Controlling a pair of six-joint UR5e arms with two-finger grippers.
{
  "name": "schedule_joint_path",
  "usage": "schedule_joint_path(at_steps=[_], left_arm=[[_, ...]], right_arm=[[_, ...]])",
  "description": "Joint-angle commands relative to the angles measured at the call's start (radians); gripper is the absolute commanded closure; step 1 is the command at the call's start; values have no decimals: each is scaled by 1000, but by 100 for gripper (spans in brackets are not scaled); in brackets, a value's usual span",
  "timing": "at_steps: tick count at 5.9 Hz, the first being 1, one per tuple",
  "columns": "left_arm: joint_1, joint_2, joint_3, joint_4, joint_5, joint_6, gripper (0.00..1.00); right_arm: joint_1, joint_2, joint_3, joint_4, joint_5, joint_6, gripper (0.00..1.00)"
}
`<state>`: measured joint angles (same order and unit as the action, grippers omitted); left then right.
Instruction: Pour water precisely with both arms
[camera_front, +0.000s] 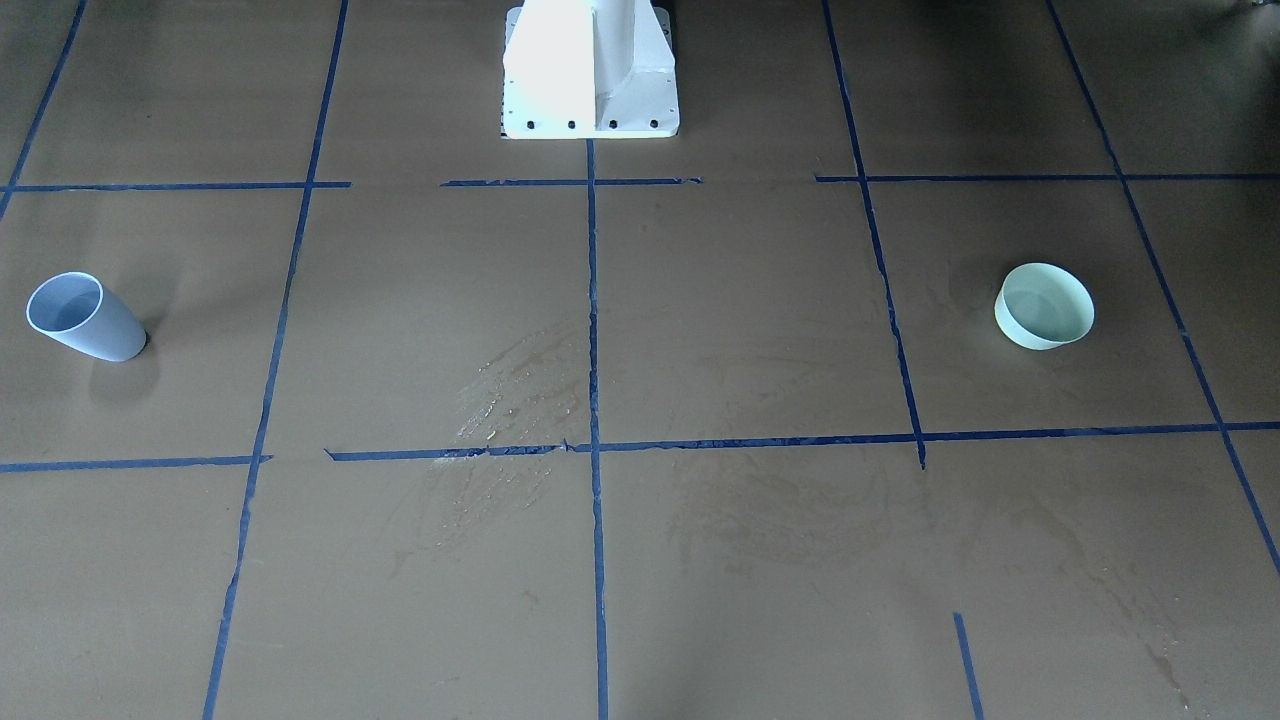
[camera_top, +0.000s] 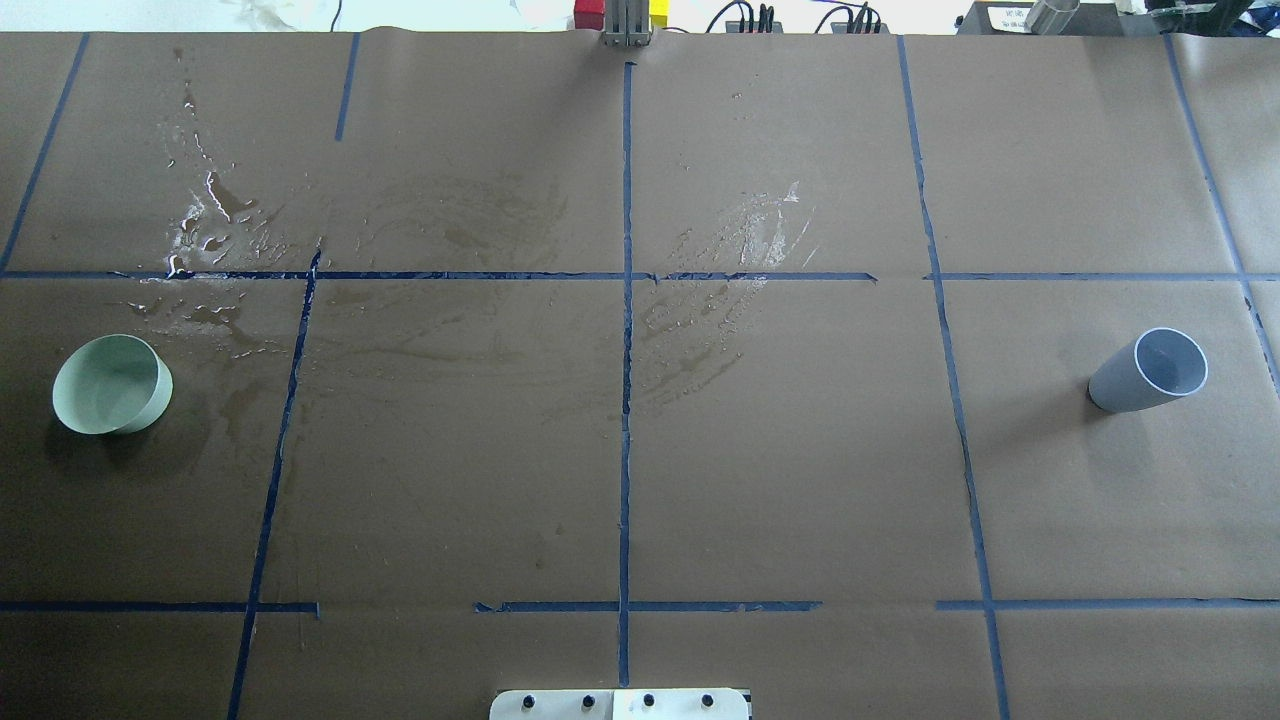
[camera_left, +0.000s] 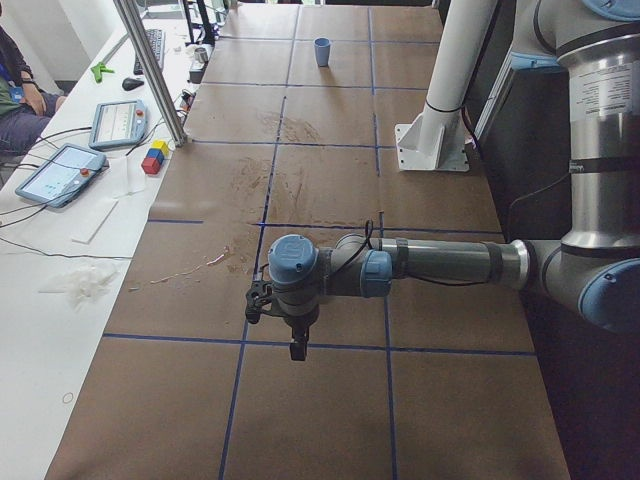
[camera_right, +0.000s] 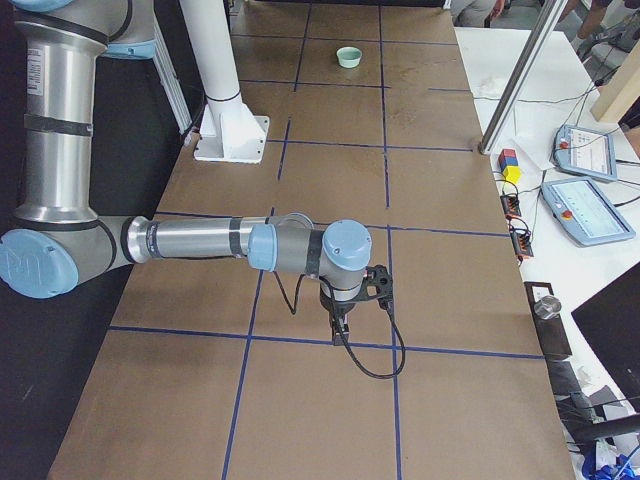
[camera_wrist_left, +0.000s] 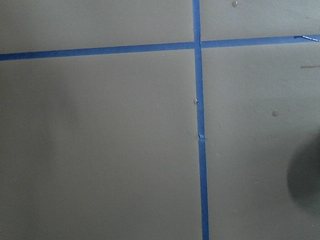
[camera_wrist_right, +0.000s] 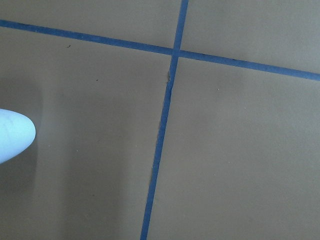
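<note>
Though glossy with water (camera_top: 212, 200), matte brown paper (camera_top: 450, 470); tapered cup (camera_top: 1140, 378), squat bowl (camera_top: 112, 386).

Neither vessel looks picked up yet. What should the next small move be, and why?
Probably bring the right gripper toward the blue-grey cup, which is on its side of the table. The cup and the green bowl both stand on the table untouched, so nothing can be poured until one is grasped.
</note>
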<state>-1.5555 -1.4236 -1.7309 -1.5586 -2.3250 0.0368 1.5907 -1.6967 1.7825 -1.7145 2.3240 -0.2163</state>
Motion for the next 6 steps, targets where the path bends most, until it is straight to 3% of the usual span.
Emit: schedule_joint_path(at_steps=[1, 6], left_arm=[[41, 2, -1, 0, -1, 0, 0], [43, -63, -7, -2, 4, -12, 0]], right_arm=[[0, 0, 0, -1, 0, 0, 0], [-2, 17, 0, -1, 0, 31, 0]])
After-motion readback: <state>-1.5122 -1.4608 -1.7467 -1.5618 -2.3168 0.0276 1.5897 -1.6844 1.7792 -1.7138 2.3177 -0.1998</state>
